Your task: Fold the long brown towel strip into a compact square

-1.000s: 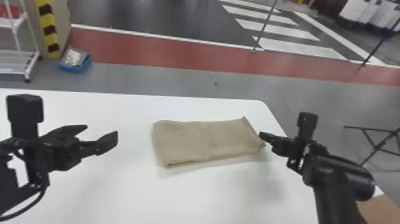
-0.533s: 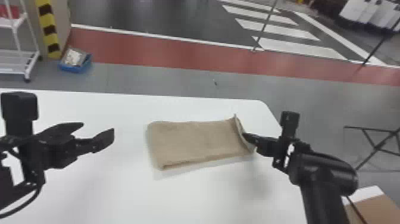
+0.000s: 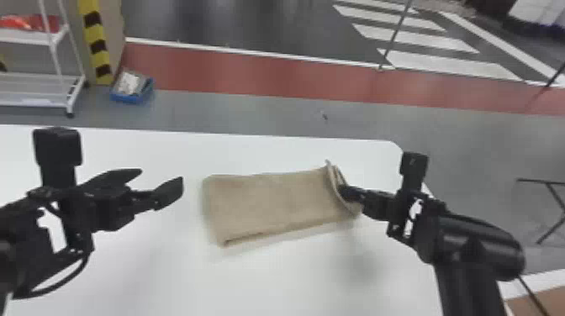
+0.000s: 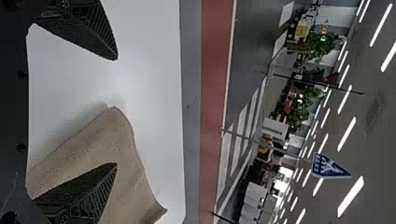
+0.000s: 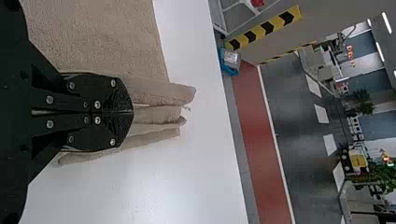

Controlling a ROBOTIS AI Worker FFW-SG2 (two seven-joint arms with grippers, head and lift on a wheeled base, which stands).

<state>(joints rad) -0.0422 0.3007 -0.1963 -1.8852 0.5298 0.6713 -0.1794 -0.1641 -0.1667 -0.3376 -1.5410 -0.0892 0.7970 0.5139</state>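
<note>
Brown towel (image 3: 269, 201), one piece only, lies on one white surface (image 3: 294, 277), between two pincers; it is folded in a flat, longish shape, with one end toward the left side and the other end raised at the right side. Right pincer (image 3: 343, 192) is at this raised end; in the right wrist view its two fingers are together, clamped on the cloth; beyond their tips at least three layers of the towel come out, side by side. Left pincer (image 3: 162, 175) stands apart from the towel, at its left side in the head view, and touches nothing; its two fingers are spread well apart, and in the left wrist view one finger covers a part of the towel.

Behind the surface, on the floor, there is one blue bin (image 3: 133, 97) with some things in it; near it stand one white rack (image 3: 38, 90), of which two shelves are visible, and one column (image 3: 97, 46) with yellow and black bands; farther off, at least four white stripes (image 3: 450, 65) are on the dark floor; one blue sign (image 4: 329, 166) hangs in the room.
</note>
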